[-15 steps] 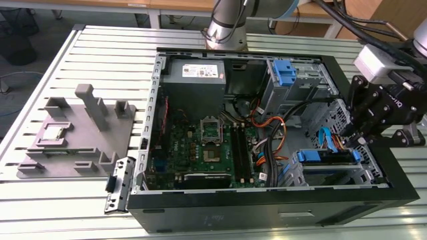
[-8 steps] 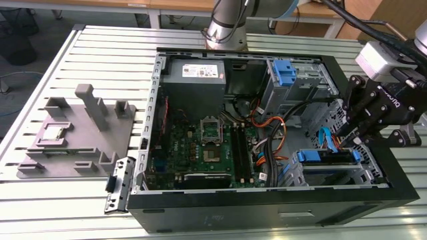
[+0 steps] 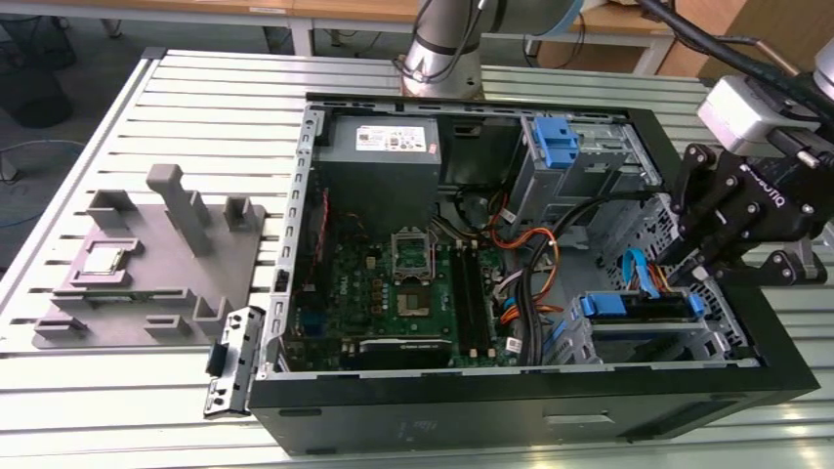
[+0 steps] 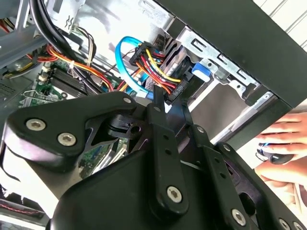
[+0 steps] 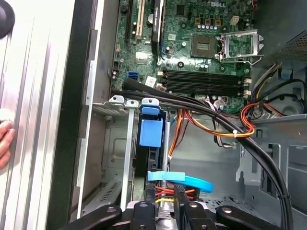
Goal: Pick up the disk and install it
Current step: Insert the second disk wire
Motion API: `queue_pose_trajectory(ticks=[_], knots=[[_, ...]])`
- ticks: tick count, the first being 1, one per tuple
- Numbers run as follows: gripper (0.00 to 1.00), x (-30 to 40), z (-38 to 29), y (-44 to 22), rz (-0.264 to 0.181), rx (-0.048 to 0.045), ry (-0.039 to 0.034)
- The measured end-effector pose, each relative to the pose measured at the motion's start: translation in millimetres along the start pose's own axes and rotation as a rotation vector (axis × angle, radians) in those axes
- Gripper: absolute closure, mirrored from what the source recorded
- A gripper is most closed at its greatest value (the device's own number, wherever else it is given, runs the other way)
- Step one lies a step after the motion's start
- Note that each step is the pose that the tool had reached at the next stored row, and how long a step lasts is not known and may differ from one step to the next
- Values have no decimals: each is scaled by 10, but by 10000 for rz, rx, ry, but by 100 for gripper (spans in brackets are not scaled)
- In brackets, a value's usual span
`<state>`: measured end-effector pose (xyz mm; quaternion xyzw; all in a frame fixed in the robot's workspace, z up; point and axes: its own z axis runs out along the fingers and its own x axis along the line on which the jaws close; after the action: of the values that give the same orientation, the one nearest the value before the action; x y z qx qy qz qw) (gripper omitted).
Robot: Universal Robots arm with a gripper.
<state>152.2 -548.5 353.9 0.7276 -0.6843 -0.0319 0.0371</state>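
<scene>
The computer case lies open on the slatted table, with the fixture block on the table off to the exterior view's left of it. Inside the case, the motherboard covers the exterior view's left part of the floor, the power-supply box sits at the far end, and the drive cage stands at the exterior view's right. The disk sits in that cage, cables running to it. The gripper hangs over the case's right edge, just above the cage.
</scene>
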Motion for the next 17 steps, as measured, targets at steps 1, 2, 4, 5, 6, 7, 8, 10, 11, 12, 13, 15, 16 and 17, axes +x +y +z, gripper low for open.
queue_pose_trajectory(ticks=[1,2,4,5,6,7,8,10,11,12,13,15,16,17], knots=[[71,0,-10,1,0,0,0],[71,0,-21,2,0,0,0],[71,0,-41,4,0,0,-1],[71,0,-42,4,-1,0,-3],[71,0,-42,4,-1,0,-4],[71,0,-43,5,-1,1,-2],[71,0,-43,8,0,14,0],[71,-2,-37,25,-2,104,-16],[71,-2,-32,35,-2,163,-24],[71,-2,-28,42,-2,208,-27],[71,-2,-27,45,-2,234,-27],[71,-2,-27,46,-4,251,-23],[71,-3,-26,55,-3,255,-28],[71,-3,-26,57,-3,255,-29]])
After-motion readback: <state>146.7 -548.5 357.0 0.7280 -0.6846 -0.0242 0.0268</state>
